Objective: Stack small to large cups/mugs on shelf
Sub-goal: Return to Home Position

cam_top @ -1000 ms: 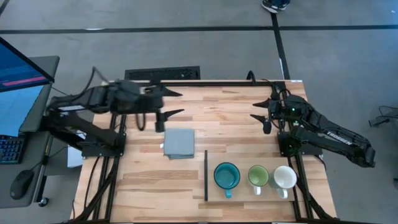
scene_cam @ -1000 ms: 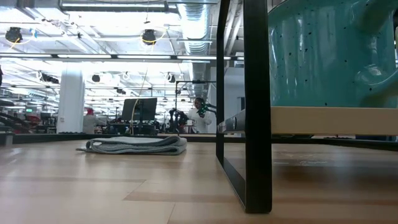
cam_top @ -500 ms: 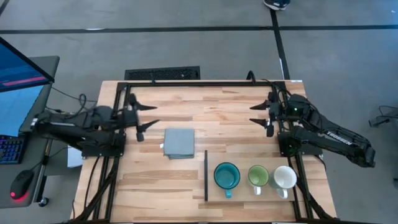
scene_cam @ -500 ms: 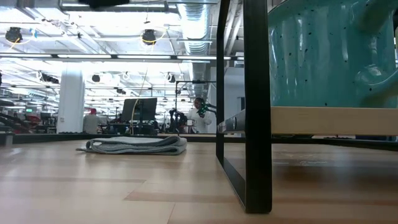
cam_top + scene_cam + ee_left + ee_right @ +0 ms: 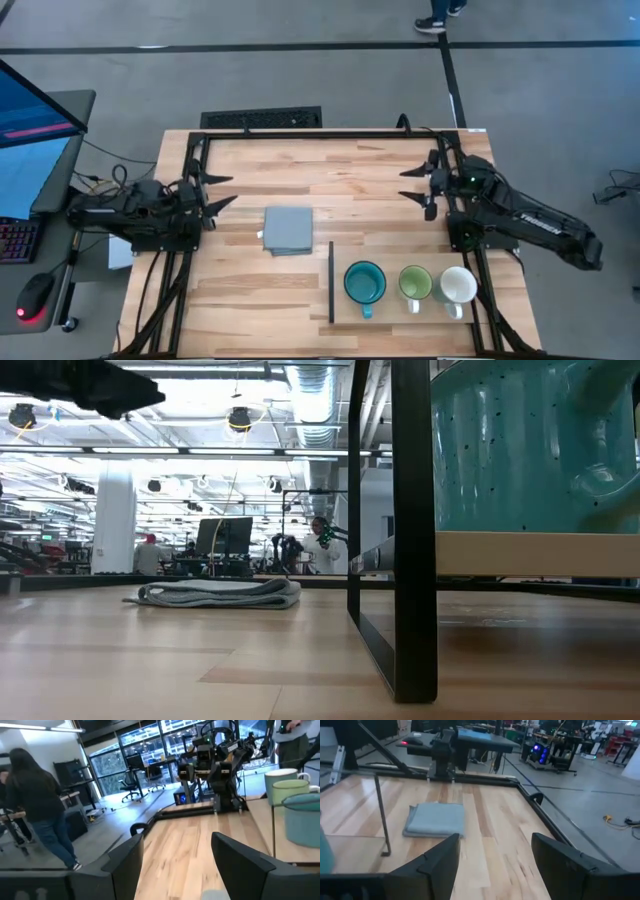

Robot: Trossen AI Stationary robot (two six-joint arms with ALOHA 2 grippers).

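Left gripper (image 5: 222, 190) is partly open and empty at the table's 9 o'clock edge, right gripper (image 5: 405, 183) same deal around 2 o'clock. Teal mug (image 5: 364, 283), green mug (image 5: 415, 283) and white mug (image 5: 459, 286) stand side by side on the shelf (image 5: 400, 255) at 5 o'clock (grey cloth (image 5: 288, 229) lies near its 10 o'clock corner)

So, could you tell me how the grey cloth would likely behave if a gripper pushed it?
The cloth lies folded flat with soft, rounded edges, so it would probably bunch up rather than move stiffly. It looks thin, so it is likely light.
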